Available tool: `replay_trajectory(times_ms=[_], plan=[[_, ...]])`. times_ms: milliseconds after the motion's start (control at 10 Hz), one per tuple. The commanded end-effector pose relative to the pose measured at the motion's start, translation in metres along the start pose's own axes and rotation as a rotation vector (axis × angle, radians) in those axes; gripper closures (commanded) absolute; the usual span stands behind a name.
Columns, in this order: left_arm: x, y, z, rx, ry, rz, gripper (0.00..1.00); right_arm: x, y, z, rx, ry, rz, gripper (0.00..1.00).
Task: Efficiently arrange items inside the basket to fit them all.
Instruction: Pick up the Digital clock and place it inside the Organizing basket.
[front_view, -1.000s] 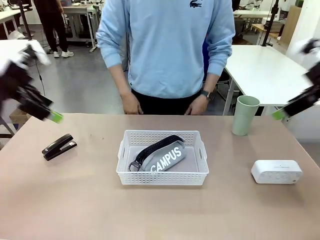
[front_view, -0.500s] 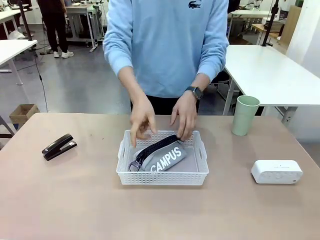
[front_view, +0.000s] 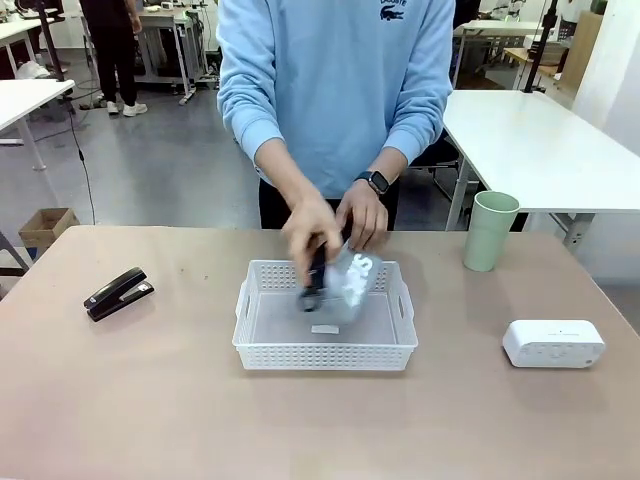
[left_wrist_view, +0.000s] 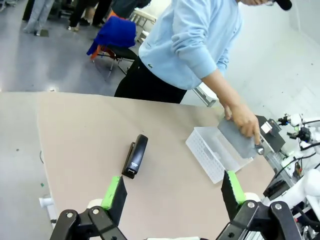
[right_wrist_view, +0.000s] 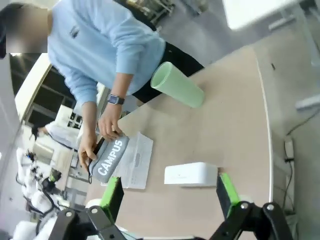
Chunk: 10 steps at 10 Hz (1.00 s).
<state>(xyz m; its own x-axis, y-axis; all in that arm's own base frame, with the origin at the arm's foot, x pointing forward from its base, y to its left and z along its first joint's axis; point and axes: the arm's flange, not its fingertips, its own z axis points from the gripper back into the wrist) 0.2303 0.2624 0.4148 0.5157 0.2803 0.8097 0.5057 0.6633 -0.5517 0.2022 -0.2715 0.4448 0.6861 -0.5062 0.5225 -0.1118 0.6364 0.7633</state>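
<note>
The person's hand with the watch (front_view: 362, 214) and the person's other hand (front_view: 312, 226) are gripping the grey CAMPUS pouch (front_view: 345, 280), which is hanging tilted and blurred just above the far half of the basket (front_view: 325, 358). Whether it is touching the rim is hard to tell. The basket is sitting in the middle of the table (front_view: 200, 420), with nothing resting on its floor except what looks like a small label. The black stapler (front_view: 118, 293) is lying well apart on the robot's left, the pale green cup (front_view: 490, 231) is standing upright near the far right edge, and the white box (front_view: 553, 343) is lying flat to the right of the basket. The left end effector (left_wrist_view: 173, 192) is hanging high over the stapler's side with its fingers spread wide and carrying nothing. The right end effector (right_wrist_view: 170, 192) is likewise gaping empty above the box. By my reading, the packing is barely under way: no item is settled inside, and all four are waiting to be placed, the pouch probably being re-seated to free room.
</note>
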Motion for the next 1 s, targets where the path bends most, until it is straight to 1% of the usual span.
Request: replay_trajectory(times_ms=[0,900], plan=[[0.0062,-0.0080,0.0008,0.000,0.018,-0.036,0.00,0.0041,0.0178,0.0022,0.016,-0.002,0.085,0.00],[0.0062,-0.0080,0.0008,0.000,0.018,-0.036,0.00,0.0041,0.0178,0.0022,0.016,-0.002,0.085,0.00]])
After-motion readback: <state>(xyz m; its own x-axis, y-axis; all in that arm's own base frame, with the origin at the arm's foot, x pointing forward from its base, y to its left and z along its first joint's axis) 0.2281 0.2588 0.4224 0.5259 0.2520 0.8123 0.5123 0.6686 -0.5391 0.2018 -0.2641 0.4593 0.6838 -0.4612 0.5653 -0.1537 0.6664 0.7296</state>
